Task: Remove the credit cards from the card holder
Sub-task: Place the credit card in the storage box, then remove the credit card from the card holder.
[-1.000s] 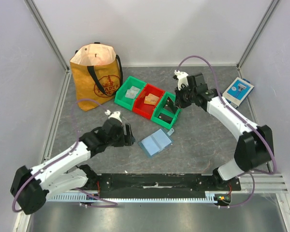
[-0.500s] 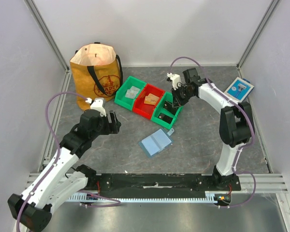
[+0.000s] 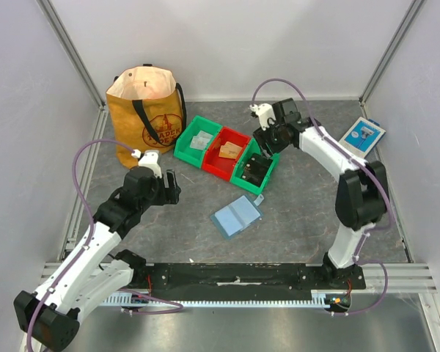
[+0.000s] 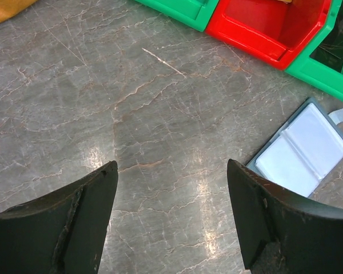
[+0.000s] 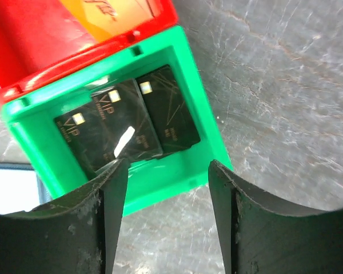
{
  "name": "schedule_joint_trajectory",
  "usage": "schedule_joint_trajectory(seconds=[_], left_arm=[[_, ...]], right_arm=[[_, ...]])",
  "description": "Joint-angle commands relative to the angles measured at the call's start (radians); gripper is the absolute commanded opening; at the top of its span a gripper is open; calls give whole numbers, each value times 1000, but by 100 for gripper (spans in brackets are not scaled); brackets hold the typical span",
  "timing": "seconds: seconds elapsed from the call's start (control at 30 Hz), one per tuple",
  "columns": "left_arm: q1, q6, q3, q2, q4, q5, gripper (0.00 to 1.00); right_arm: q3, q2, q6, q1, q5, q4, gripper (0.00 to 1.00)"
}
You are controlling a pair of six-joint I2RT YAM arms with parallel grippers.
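The grey stone-patterned worktop (image 3: 301, 213) sits inside white walls. You will find a yellow tote bag (image 3: 147, 117) at the far left. The left end effector (image 4: 171, 171) hangs released over bare worktop. The right end effector (image 5: 168, 165), also released, hangs over the right green bin (image 5: 160, 194). Beside that bin stand the red bin (image 3: 214, 167) and the left green bin (image 3: 182, 152). The card holder (image 3: 236, 215) lies spread flat just near of the bins. The credit cards (image 5: 168, 108) lie in the bins: dark, orange-tan and pale respectively.
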Motion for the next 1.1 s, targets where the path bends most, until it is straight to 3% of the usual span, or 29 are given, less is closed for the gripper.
schedule_joint_trajectory(seconds=[0.0,0.2,0.33,0.6,0.9,1.07], left_arm=[[15,42,7,12,23,-13,83],[26,35,6,10,22,-19,83],[29,33,6,17,22,-24,83],[38,29,7,27,22,-31,82],[43,27,9,41,23,-27,82],[46,29,10,47,23,-22,82]], right_arm=[[-128,-234,105,143,189,137,68],[-442,-460,307,388,293,309,74],[-580,-525,407,591,421,354,76],[-676,-451,591,832,612,427,81],[-665,-296,682,884,719,460,85],[-671,-243,699,884,683,480,81]])
